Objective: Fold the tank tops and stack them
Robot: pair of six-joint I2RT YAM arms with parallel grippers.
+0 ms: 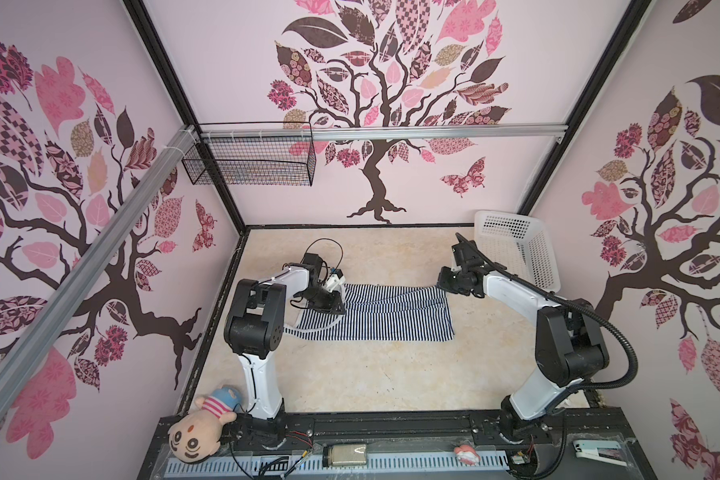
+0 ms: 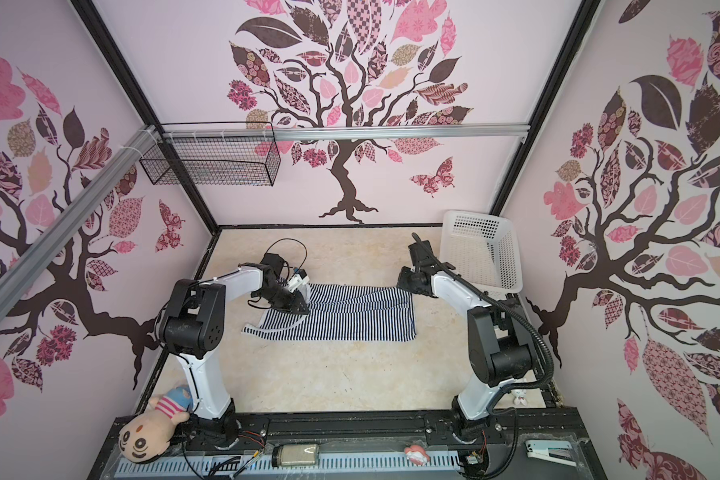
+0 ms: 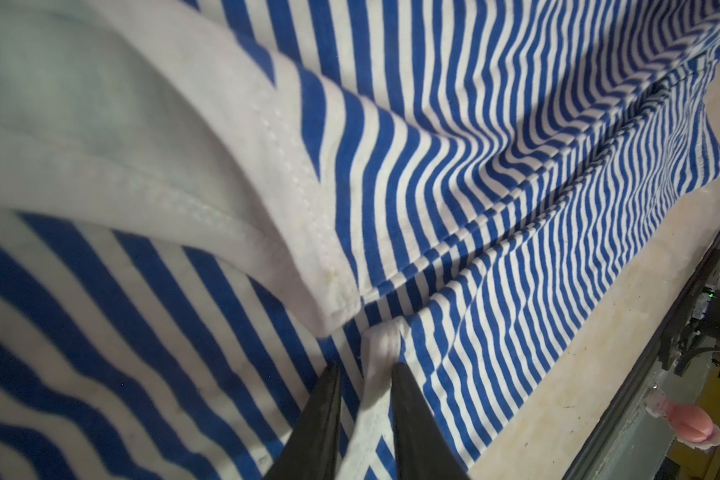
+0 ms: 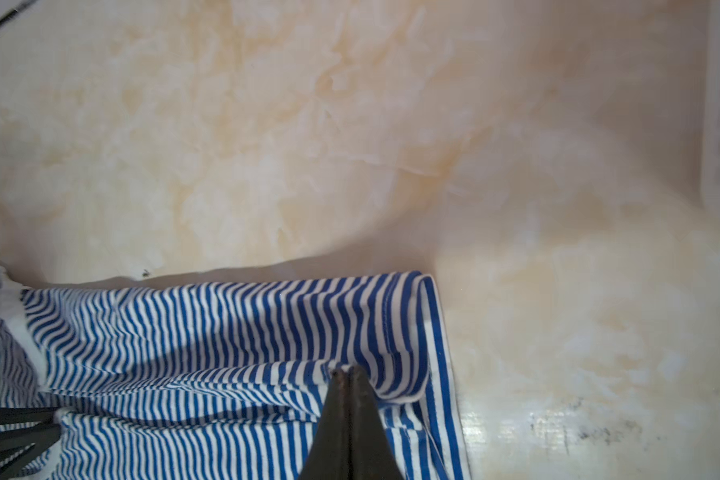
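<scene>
One navy-and-white striped tank top [image 1: 395, 322] [image 2: 354, 322] lies spread across the middle of the marble-look table [image 1: 350, 382]. Its middle is drawn up into a long ridge between my two grippers. My left gripper [image 1: 338, 306] [image 2: 304, 309] [image 3: 364, 370] is at its far left end, fingers nearly together with the white edging [image 3: 377, 353] pinched between them. My right gripper [image 1: 438, 285] [image 2: 399, 286] [image 4: 347, 369] is at the far right corner, shut on a bunched fold of the striped cloth [image 4: 225, 332] beside the hem. Only this one top shows.
A white plastic basket [image 1: 516, 249] stands at the back right, close behind my right arm. A black wire basket [image 1: 250, 166] hangs on the back wall. A plush doll [image 1: 200, 428], a jar [image 1: 346, 455] and a small pink toy [image 1: 468, 455] lie along the front rail.
</scene>
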